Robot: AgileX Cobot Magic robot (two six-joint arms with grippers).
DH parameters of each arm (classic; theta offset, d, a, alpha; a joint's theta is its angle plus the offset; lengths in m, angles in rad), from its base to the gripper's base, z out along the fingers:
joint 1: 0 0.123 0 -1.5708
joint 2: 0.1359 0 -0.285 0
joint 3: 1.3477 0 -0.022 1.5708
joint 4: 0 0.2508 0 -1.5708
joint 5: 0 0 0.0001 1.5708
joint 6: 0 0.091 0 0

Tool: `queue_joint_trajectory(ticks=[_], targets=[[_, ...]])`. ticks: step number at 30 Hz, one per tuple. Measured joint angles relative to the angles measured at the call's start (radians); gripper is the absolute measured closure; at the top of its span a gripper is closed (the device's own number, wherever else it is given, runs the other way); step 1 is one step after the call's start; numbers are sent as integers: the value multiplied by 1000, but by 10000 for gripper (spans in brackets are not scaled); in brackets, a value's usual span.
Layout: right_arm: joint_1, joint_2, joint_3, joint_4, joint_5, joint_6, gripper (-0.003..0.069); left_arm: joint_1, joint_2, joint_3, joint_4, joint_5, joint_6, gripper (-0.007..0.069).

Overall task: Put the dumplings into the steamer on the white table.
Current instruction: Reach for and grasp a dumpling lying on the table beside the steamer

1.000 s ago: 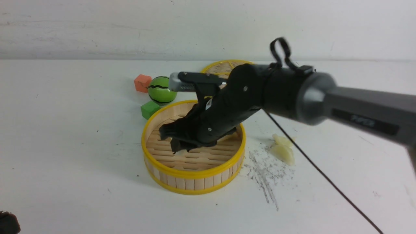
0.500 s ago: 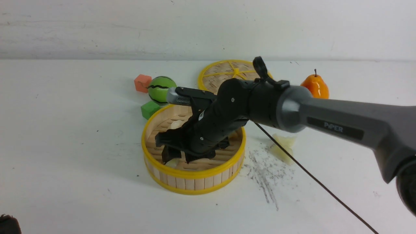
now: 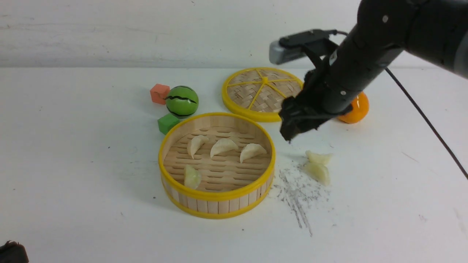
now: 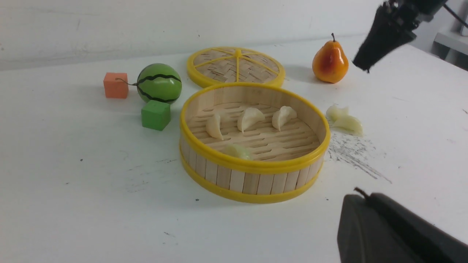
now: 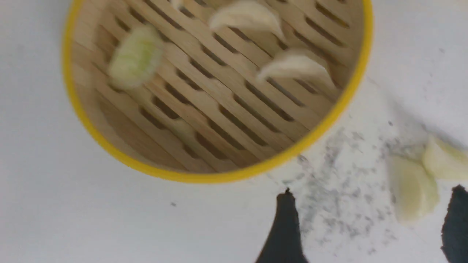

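Observation:
The steamer [image 3: 219,209] stands mid-table on the white table [image 3: 73,164]. In it lie three cream dumplings [image 3: 223,146] in a row and one pale green dumpling [image 3: 191,177] near the front wall. Two more greenish dumplings [image 3: 319,171] lie together on the table to the steamer's right. My right gripper [image 3: 292,128] hangs in the air above the table between the steamer and those two. It is open and empty, and in the right wrist view one loose dumpling [image 5: 415,190] shows between its fingers [image 5: 285,230]. My left gripper [image 4: 360,195] is shut, in the air at the near left corner.
The flat woven lid [image 3: 261,93] lies behind the steamer, with an orange pear [image 3: 356,109] to its right, half hidden by my right arm. A green striped ball [image 3: 182,101], an orange cube [image 3: 159,93] and a green cube [image 3: 168,123] sit back left. Dark scratch marks [image 3: 299,193] are right of the steamer.
My right gripper opened inside the steamer, left the green dumpling there, then rose and swung out to the right. The left gripper stayed put.

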Motion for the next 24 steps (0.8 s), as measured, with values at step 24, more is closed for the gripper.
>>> queue_joint_trajectory(ticks=[24], targets=[[-88,208,85,-105,-87,45,412,0,0,43,38,-55,0,630]])
